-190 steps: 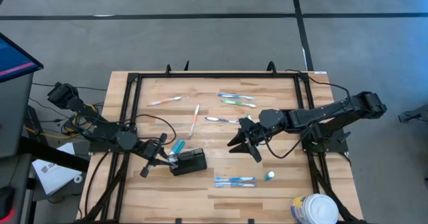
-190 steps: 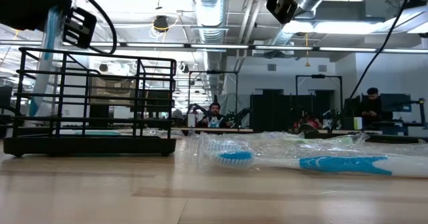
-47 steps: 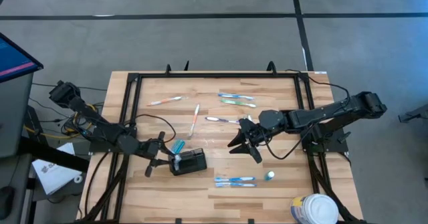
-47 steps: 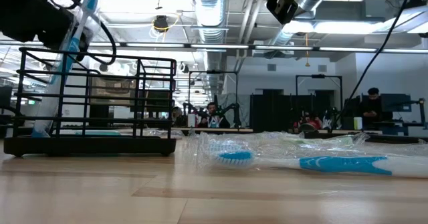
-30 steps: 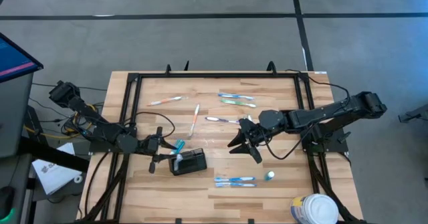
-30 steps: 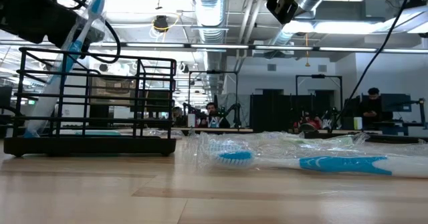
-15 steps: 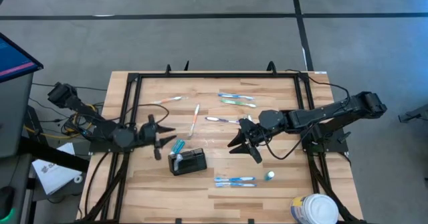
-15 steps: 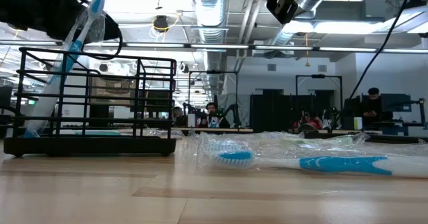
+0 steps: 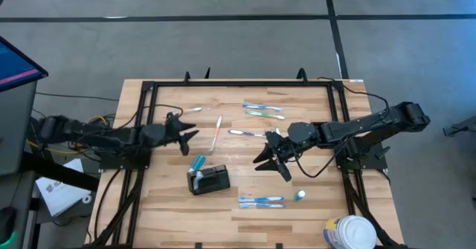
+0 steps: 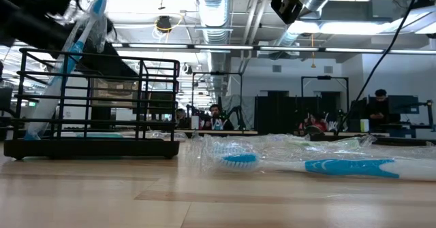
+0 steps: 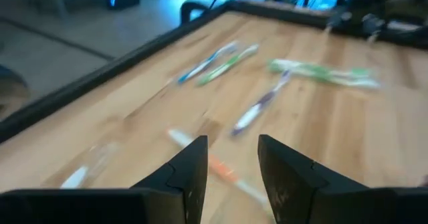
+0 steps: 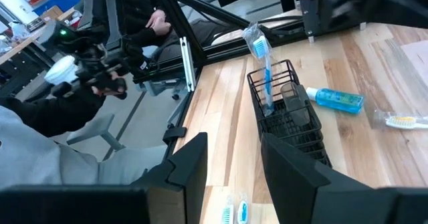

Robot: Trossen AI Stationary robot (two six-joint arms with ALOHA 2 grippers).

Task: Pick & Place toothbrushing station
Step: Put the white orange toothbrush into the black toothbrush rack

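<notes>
1. Since the earlier pictures the left hand (image 9: 184, 136) has pulled away from the toothbrushing station (image 9: 210, 180) and now hangs over the bench (image 9: 312, 108) with the station well behind it, toward the bench's front edge; a wrapped blue toothbrush (image 10: 68, 58) it had carried stands propped in one end of the station.
2. Its fingers are narrowly parted and hold nothing; the orange-handled toothbrush (image 11: 224, 172) lies on the wood just ahead of them.
3. At mid-bench the right hand (image 9: 271, 164) is where it was in every earlier picture, fingers partly open and empty; the station sits ahead of it and off to one side, well apart.
4. Handling, as a judgement: the station is an open black wire rack, so probably light and rigid, with thin bars that could slip between flat fingers. A pinch over a top rail or corner upright, clear of the leaning brush, looks safest; tilting it would likely tip the brush out.
5. Count on the bench: one station, one blue tube (image 9: 198, 163) beside it, one small green-capped item (image 9: 299, 195), one white round tub (image 9: 349, 233) at the front corner. Loose toothbrushes lie in about six spots besides the one in the rack; some packets may hold two, which I cannot tell.
</notes>
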